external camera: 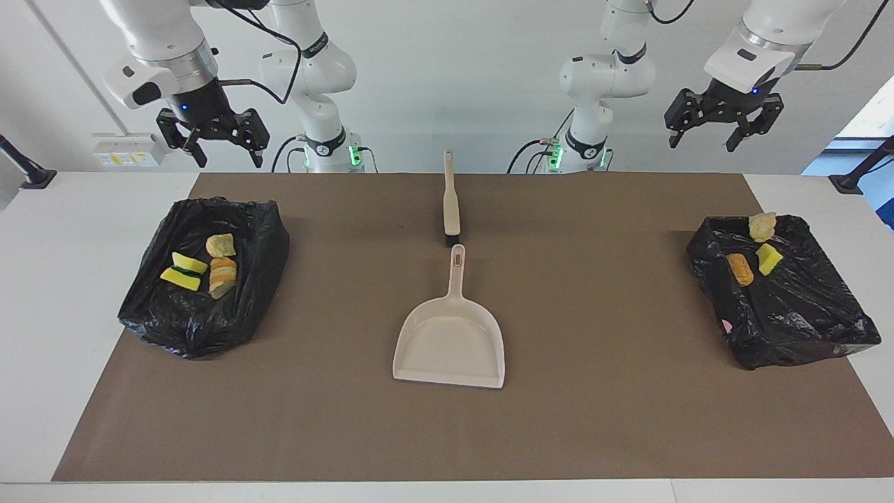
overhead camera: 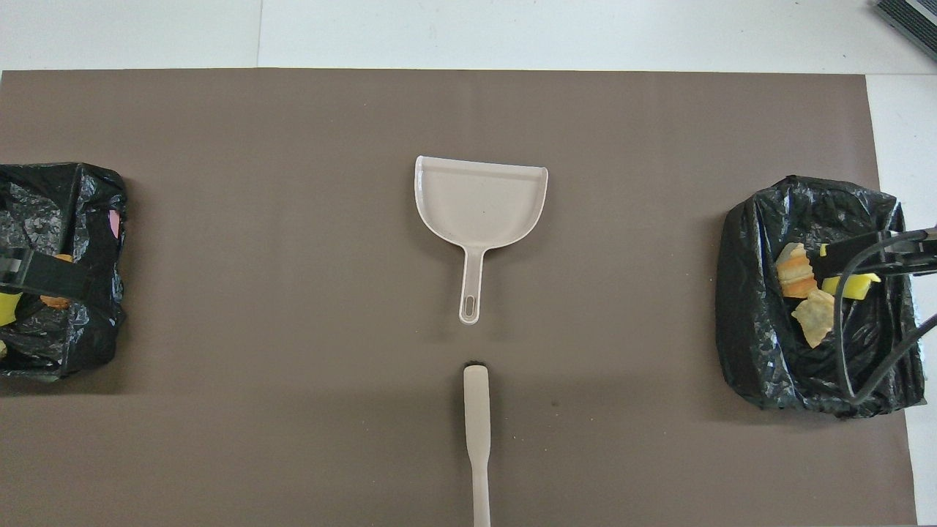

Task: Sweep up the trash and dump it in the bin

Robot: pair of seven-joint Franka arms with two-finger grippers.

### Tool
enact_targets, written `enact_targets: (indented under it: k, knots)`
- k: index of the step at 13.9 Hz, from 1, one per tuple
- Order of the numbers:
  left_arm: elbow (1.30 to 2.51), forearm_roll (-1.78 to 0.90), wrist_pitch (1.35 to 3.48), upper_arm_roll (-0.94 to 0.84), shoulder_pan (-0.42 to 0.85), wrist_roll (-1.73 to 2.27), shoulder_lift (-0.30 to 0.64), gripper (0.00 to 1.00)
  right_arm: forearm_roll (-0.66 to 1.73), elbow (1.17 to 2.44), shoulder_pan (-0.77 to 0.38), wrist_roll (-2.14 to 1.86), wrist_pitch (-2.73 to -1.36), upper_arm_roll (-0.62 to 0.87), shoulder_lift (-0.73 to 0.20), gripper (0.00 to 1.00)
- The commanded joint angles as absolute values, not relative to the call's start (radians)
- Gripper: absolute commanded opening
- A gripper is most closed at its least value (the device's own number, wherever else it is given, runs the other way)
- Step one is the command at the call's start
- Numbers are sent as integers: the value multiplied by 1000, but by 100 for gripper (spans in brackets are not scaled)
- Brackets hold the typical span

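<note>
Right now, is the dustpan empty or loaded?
Empty: the dustpan shows only bare beige floor in both views; the scraps lie in the bags.

brown mat (external camera: 573, 419) | on white table (external camera: 63, 314) | wall sockets (external camera: 126, 150)

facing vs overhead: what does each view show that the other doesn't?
Only the facing view: both arms but for their upper parts, the left gripper and right gripper raised and open, and the entire black bag-lined bin at the left arm's end with three scraps.

Only the overhead view: the outer part of the bare white table strip farthest from the robots.

Both: the beige plastic dustpan mid-mat, the beige long-handled brush nearer the robots, the brown mat, and the black bag-lined bin at the right arm's end holding scraps.
</note>
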State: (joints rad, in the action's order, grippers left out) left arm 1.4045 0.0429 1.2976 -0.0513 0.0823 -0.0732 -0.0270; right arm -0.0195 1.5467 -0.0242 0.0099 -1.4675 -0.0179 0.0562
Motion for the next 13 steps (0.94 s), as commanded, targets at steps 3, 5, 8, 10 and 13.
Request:
enact_targets:
  k: [3, 5, 8, 10, 13]
  knots:
    - [1440, 25, 1312, -63, 41, -81, -55, 100, -28, 1577, -17, -8, -1492, -15, 80, 100]
    - [1440, 25, 1312, -61, 41, -81, -55, 100, -29, 1577, -17, -11, -1503, -15, 80, 100]
    - [1440, 25, 1312, -61, 41, -83, -55, 100, -50, 1578, -26, -11, -1508, -15, 80, 100]
    - [1440, 25, 1312, -61, 41, -83, -55, 100, -54, 1578, -26, -9, -1508, -14, 80, 100]
    - [1440, 25, 1312, -61, 41, -84, -55, 100, -49, 1577, -26, -6, -1508, -14, 80, 100]
